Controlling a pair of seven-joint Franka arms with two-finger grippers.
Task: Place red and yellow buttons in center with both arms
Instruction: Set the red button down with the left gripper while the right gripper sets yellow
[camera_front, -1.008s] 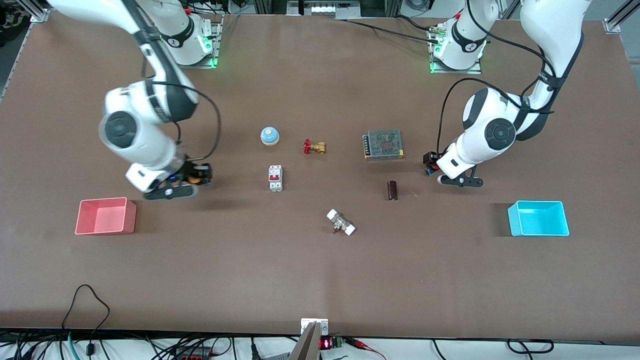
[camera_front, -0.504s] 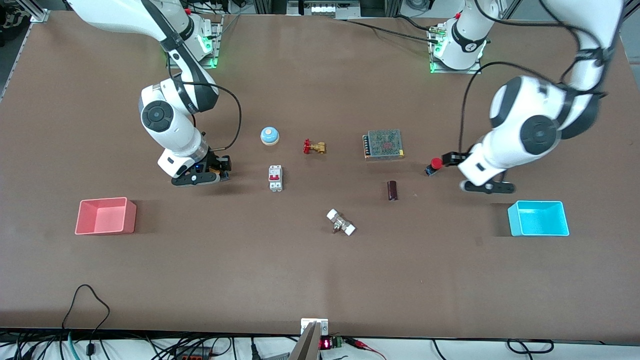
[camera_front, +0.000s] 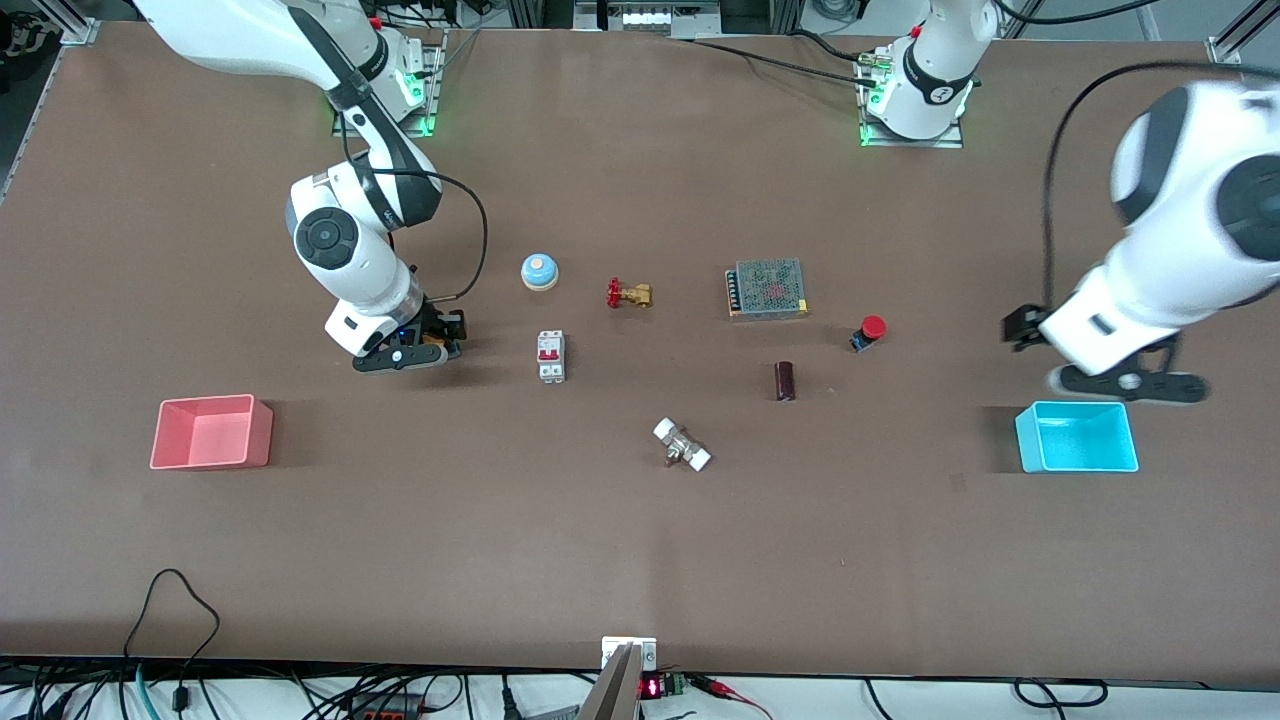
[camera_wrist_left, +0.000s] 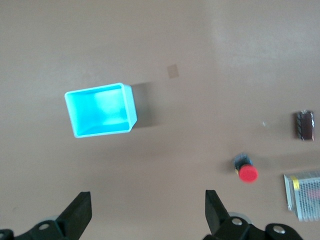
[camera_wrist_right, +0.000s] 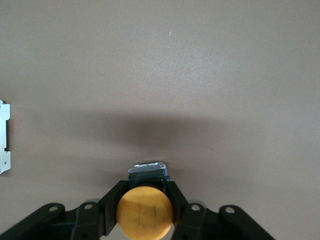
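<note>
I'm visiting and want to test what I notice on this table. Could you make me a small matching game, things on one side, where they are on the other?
Things:
1. red button
2. yellow button
3. cyan bin
4. pink bin

Places:
A. gripped between the right gripper's fingers
B. at the right arm's end of the table
C. standing free on the table beside the metal-mesh box
D. under the open left gripper

Pairs: 1-C, 2-A, 3-D, 4-B
</note>
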